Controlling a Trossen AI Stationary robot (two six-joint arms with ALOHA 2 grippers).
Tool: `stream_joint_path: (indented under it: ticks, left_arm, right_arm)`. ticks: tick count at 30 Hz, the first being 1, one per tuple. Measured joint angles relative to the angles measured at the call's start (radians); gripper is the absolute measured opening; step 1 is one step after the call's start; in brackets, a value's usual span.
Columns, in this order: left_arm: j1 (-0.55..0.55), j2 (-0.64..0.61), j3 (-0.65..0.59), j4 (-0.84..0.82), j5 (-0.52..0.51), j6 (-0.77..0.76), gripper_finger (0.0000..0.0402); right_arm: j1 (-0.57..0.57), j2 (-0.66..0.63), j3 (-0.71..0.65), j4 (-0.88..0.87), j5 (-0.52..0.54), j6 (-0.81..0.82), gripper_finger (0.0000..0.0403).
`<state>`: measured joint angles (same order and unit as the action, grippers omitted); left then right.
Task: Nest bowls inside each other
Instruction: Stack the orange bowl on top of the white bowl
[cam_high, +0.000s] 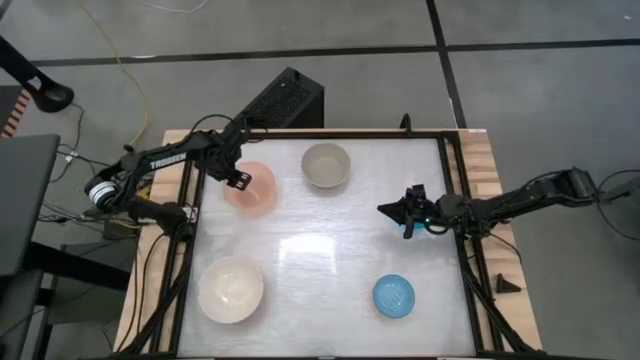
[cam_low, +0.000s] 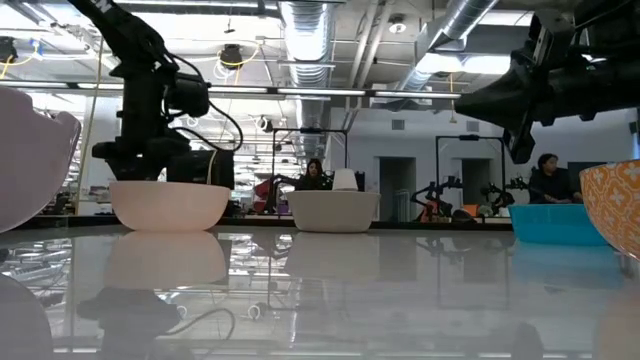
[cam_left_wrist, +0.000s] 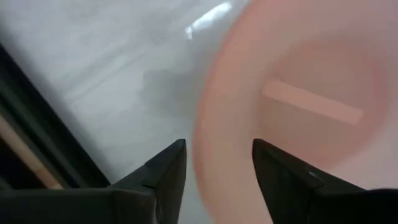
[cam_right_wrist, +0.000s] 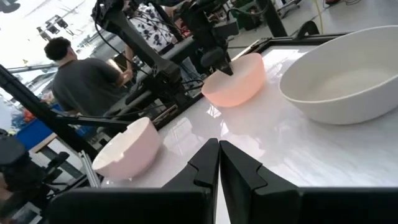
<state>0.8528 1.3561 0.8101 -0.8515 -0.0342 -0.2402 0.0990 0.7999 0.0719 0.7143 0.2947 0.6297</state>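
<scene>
The salmon-pink bowl (cam_high: 252, 188) stands on its base at the table's far left. My left gripper (cam_left_wrist: 217, 168) points down over its left rim, open, with one finger outside the wall and one over the hollow. The grey-beige bowl (cam_high: 326, 165) stands to the right of the pink one. The cream-white bowl (cam_high: 231, 289) is near left and the light blue bowl (cam_high: 394, 295) near right. A teal bowl (cam_low: 555, 222) shows in the low view under my right arm. My right gripper (cam_right_wrist: 217, 155) hovers level at mid right, shut and holding nothing.
Black rails (cam_high: 455, 200) and wooden strips frame the white tabletop. A black box (cam_high: 287, 100) sits just beyond the far edge. Open white surface lies between the bowls at the middle (cam_high: 320, 250). A person (cam_right_wrist: 81, 78) stands beyond the table's left side.
</scene>
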Motion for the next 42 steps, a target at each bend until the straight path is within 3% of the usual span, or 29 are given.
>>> stream_joint_path:
  ticks: [8, 13, 18, 21, 25, 28, 35, 42]
  left_arm:
    - [0.0, -0.009, 0.0, -0.023, 0.047, 0.02, 0.0013]
    - [-0.002, -0.109, 0.025, -0.083, 0.163, 0.009, 0.0002]
    - [-0.056, -0.303, 0.081, -0.173, 0.385, 0.013, 0.0001]
    - [-0.148, -0.417, 0.113, -0.216, 0.518, -0.029, 0.0]
    - [-0.359, -0.539, 0.123, -0.244, 0.605, -0.179, 0.0]
    - [-0.553, -0.589, 0.124, -0.243, 0.572, -0.327, 0.0]
    - [-0.992, -0.532, 0.123, -0.227, 0.314, -0.571, 0.0]
    - [-1.221, -0.347, 0.123, -0.227, 0.202, -0.566, 0.0]
  right_arm:
    - [0.0, 0.039, 0.0, 0.025, 0.0, -0.001, 0.0049]
    - [0.0, 0.04, 0.0, 0.025, 0.0, -0.001, 0.0049]
    - [0.0, 0.04, 0.0, 0.026, 0.0, -0.001, 0.0049]
    - [-0.005, 0.04, 0.0, 0.026, 0.002, -0.002, 0.0049]
    - [-0.022, 0.04, 0.0, 0.026, 0.005, -0.002, 0.0049]
    - [-0.036, 0.04, 0.0, 0.026, 0.007, -0.001, 0.0049]
    - [-0.058, 0.04, 0.0, 0.027, 0.007, -0.001, 0.0049]
    - [-0.063, 0.04, 0.0, 0.033, 0.007, -0.001, 0.0049]
